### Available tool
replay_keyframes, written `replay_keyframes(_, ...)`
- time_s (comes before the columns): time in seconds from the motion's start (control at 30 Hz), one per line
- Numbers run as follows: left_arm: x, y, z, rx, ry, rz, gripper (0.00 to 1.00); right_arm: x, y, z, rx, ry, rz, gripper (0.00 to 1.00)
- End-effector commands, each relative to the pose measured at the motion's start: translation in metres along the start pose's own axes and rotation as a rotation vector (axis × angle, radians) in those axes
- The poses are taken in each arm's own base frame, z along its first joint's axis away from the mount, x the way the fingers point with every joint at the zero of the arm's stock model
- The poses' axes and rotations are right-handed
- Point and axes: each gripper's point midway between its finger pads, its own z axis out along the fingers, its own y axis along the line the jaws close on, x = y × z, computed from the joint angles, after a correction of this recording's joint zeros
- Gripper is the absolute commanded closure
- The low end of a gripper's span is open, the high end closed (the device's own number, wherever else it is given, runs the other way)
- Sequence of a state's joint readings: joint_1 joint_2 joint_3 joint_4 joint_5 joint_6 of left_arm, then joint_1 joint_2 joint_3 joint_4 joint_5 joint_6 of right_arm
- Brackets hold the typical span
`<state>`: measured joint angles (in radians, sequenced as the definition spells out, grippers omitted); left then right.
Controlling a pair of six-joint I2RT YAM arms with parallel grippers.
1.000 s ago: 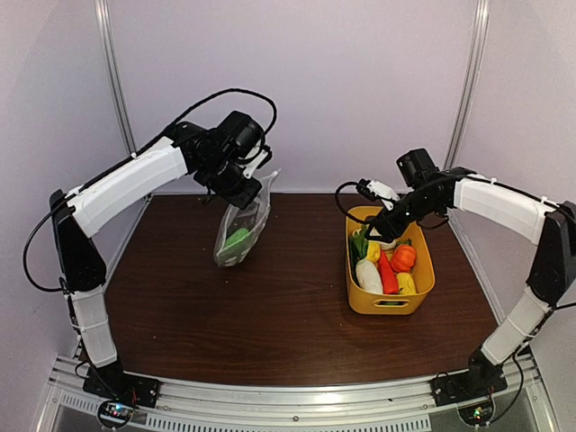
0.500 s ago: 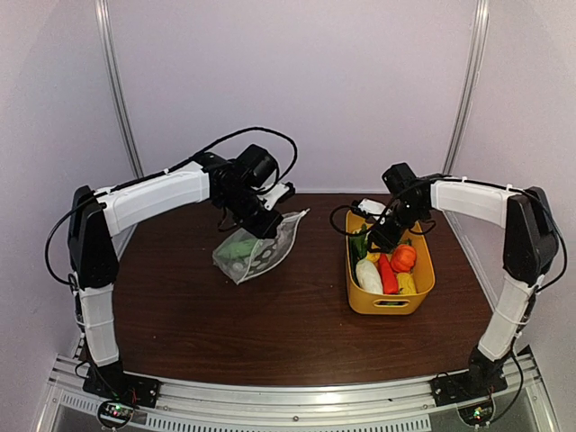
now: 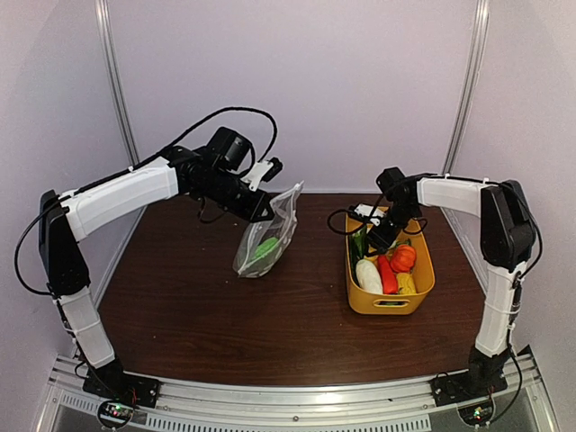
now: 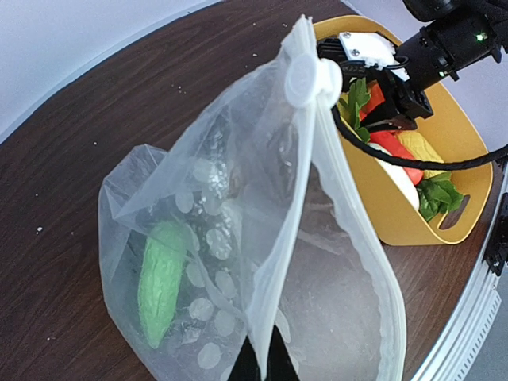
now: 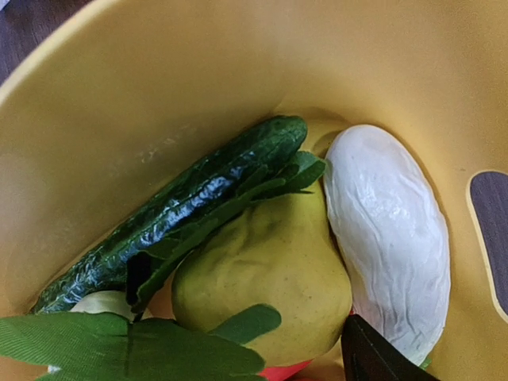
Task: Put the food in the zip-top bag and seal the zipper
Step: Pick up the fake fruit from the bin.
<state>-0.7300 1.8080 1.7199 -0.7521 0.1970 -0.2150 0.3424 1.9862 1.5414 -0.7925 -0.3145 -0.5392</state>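
Zip-top bag (image 3: 277, 223) raised upright, left gripper (image 4: 262, 363) pinching its edge

Near-left corner: left arm (image 3: 117, 193) stands upright at its base, forearm reaching up and across toward table centre, wrist held well above the surface. Its left gripper (image 3: 266, 212) points down and right, jaws pinched together on the top edge of the zip-top bag (image 3: 267, 241). Near right: right arm (image 3: 454, 193), elbow high, forearm stretched leftward, wrist bent down. The right gripper (image 3: 378, 236) points downward with jaws spread; one dark fingertip (image 5: 373, 357) shows in the wrist view.
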Motion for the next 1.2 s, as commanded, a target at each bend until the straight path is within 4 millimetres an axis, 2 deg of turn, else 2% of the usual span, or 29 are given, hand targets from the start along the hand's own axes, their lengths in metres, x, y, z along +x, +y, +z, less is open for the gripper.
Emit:
replay_keyframes(0.0,-0.006,-0.001,-0.001,0.023,-0.038,-0.009,1.00,0.008,0.007,0.018,-0.070,0.053,0.024,0.29)
replay_keyframes(0.1,-0.006,-0.001,-0.003,0.025,-0.042,-0.012,1.00,0.010,0.007,0.026,-0.088,0.066,0.034,0.22)
replay_keyframes(0.23,-0.008,0.001,-0.005,0.032,-0.052,-0.020,1.00,0.013,0.010,0.034,-0.107,0.070,0.055,0.19)
replay_keyframes(0.3,-0.007,0.002,-0.005,0.032,-0.051,-0.025,1.00,0.012,0.010,0.035,-0.103,0.064,0.061,0.24)
replay_keyframes(0.37,-0.007,0.002,-0.005,0.035,-0.052,-0.026,1.00,0.012,0.008,0.031,-0.092,0.056,0.066,0.34)
replay_keyframes(0.4,-0.007,0.002,-0.004,0.038,-0.052,-0.026,1.00,0.010,0.008,0.026,-0.088,0.049,0.064,0.39)
replay_keyframes(0.5,-0.006,0.002,-0.002,0.040,-0.052,-0.030,1.00,0.005,0.008,0.003,-0.062,0.017,0.063,0.44)
replay_keyframes(0.73,-0.005,0.003,-0.001,0.041,-0.054,-0.038,1.00,0.010,0.015,-0.059,-0.014,-0.030,0.067,0.43)
replay_keyframes(0.93,-0.005,0.003,0.000,0.043,-0.055,-0.037,1.00,0.019,0.026,-0.089,-0.005,-0.061,0.054,0.43)
replay_keyframes(1.03,-0.003,0.004,0.002,0.041,-0.054,-0.042,1.00,0.014,0.037,-0.109,-0.028,-0.112,0.024,0.44)
replay_keyframes(1.17,-0.003,0.004,0.005,0.045,-0.053,-0.044,1.00,-0.006,0.054,-0.135,-0.075,-0.223,-0.013,0.45)
